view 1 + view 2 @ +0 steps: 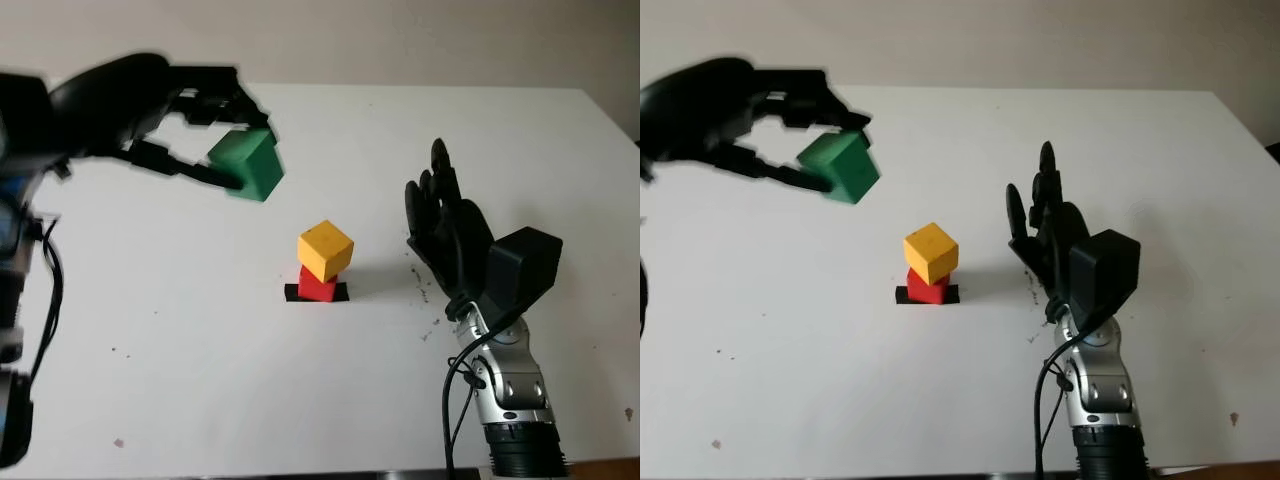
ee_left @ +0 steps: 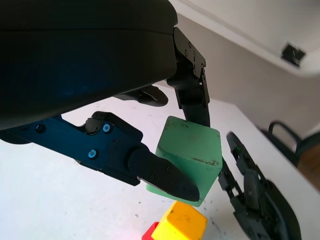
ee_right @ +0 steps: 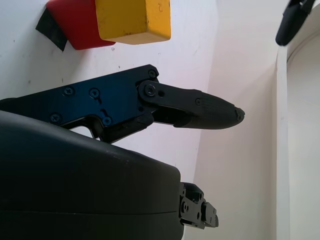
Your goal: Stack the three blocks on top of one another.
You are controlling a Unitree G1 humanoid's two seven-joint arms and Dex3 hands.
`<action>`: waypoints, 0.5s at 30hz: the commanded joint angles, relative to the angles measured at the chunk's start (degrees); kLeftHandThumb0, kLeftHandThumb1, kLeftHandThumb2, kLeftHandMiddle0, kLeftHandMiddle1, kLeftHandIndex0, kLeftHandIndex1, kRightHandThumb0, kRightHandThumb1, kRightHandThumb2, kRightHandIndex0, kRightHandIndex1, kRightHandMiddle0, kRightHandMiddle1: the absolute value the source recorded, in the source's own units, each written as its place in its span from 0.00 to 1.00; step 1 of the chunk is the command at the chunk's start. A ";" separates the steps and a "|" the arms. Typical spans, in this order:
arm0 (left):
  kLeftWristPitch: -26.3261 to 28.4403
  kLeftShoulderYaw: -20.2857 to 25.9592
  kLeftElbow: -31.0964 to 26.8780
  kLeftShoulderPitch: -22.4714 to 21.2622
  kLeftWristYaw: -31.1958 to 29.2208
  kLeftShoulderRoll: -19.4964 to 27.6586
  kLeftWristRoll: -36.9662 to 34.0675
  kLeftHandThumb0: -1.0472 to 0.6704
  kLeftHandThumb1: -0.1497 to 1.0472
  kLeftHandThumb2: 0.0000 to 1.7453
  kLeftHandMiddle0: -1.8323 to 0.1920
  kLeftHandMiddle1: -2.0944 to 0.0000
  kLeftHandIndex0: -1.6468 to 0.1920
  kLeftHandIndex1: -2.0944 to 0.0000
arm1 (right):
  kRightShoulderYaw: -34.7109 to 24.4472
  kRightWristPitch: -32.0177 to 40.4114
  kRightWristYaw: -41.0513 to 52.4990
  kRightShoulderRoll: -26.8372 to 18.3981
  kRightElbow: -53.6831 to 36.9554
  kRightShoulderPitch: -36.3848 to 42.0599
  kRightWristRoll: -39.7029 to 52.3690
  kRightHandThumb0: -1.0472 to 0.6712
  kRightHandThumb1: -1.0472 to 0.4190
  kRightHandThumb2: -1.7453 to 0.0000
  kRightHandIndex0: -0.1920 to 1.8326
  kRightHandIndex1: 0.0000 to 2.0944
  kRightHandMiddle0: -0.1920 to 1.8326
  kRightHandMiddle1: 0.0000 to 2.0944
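— What have you got?
— My left hand (image 1: 205,130) grips the green wooden cube (image 1: 247,164) in the air, up-left of the stack; my right hand (image 1: 448,235) is open beside it.
— Progress?
— Yellow cube (image 1: 326,250) sits on red cube (image 1: 317,286). Green goes last.

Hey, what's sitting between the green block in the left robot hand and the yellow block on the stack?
Nothing: in the left eye view just bare white table shows between the green block and the yellow block.
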 commanded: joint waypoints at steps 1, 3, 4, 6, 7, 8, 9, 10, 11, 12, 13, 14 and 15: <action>-0.38 -1.79 1.13 -3.16 -0.77 -0.70 1.45 0.35 0.94 0.03 0.69 0.97 0.61 0.46 | -0.03 -0.40 -0.09 -0.30 0.29 -0.76 -0.04 0.24 0.00 0.66 0.00 0.00 0.00 0.00; -0.95 -3.35 2.90 -5.11 -1.26 -2.16 2.43 0.35 0.94 0.03 0.69 0.97 0.61 0.45 | 0.03 -0.38 -0.28 -0.01 0.20 -0.66 -0.01 0.24 0.00 0.66 0.00 0.00 0.00 0.00; -1.90 -3.96 3.97 -5.88 -1.32 -2.94 2.86 0.34 0.94 0.03 0.69 0.97 0.61 0.45 | 0.00 -0.60 -0.30 0.13 0.26 -0.60 0.11 0.24 0.00 0.66 0.00 0.00 0.00 0.00; -3.20 -4.55 5.43 -6.78 -1.34 -3.89 3.45 0.34 0.95 0.03 0.69 0.97 0.62 0.44 | 0.01 -1.04 -0.31 0.33 0.41 -0.52 0.23 0.25 0.00 0.65 0.00 0.00 0.00 0.00; -3.84 -4.83 6.11 -7.13 -1.29 -4.39 3.71 0.34 0.95 0.03 0.69 0.97 0.62 0.43 | 0.06 -1.74 -0.14 0.31 0.69 -0.50 0.20 0.25 0.00 0.65 0.00 0.00 0.00 0.00; -4.60 -5.29 6.93 -7.46 -1.06 -5.13 4.13 0.35 0.94 0.03 0.70 0.97 0.62 0.42 | 0.15 -1.85 -0.12 0.20 0.69 -0.43 0.02 0.25 0.00 0.64 0.00 0.00 0.00 0.00; -5.22 -5.56 7.58 -7.69 -0.91 -5.68 4.46 0.35 0.94 0.03 0.70 0.98 0.63 0.41 | 0.22 -1.92 -0.11 0.11 0.68 -0.39 -0.13 0.25 0.00 0.63 0.00 0.00 0.00 0.00; -6.13 -5.91 8.15 -7.84 -0.69 -6.12 5.02 0.36 0.93 0.03 0.70 0.98 0.64 0.41 | 0.24 -1.99 -0.03 0.05 0.72 -0.38 -0.15 0.25 0.00 0.63 0.00 0.00 0.00 0.00; -7.23 -6.48 8.64 -7.89 -0.11 -6.62 6.04 0.36 0.94 0.03 0.71 0.98 0.64 0.40 | 0.25 -2.04 0.00 -0.02 0.77 -0.33 -0.23 0.25 0.00 0.62 0.00 0.00 0.00 0.00; -8.13 -6.96 9.12 -7.97 0.25 -7.15 6.89 0.36 0.94 0.03 0.71 0.98 0.65 0.40 | 0.20 -2.27 0.09 -0.04 0.91 -0.29 -0.18 0.24 0.00 0.62 0.00 0.00 0.00 0.00; -9.04 -7.36 9.71 -8.08 0.36 -7.70 7.44 0.36 0.94 0.03 0.71 0.98 0.65 0.40 | 0.15 -2.55 0.11 -0.03 1.14 -0.30 -0.17 0.24 0.00 0.62 0.00 0.00 0.00 0.00; -9.69 -7.54 10.19 -8.18 0.37 -8.06 7.73 0.37 0.94 0.03 0.71 0.98 0.65 0.39 | 0.14 -2.76 0.09 0.00 1.32 -0.30 -0.18 0.24 0.00 0.62 0.00 0.00 0.00 0.00; -10.27 -7.77 10.54 -8.11 0.45 -8.41 8.10 0.37 0.94 0.03 0.71 0.98 0.66 0.39 | 0.18 -2.84 0.11 -0.02 1.40 -0.29 -0.23 0.24 0.00 0.62 0.00 0.00 0.00 0.00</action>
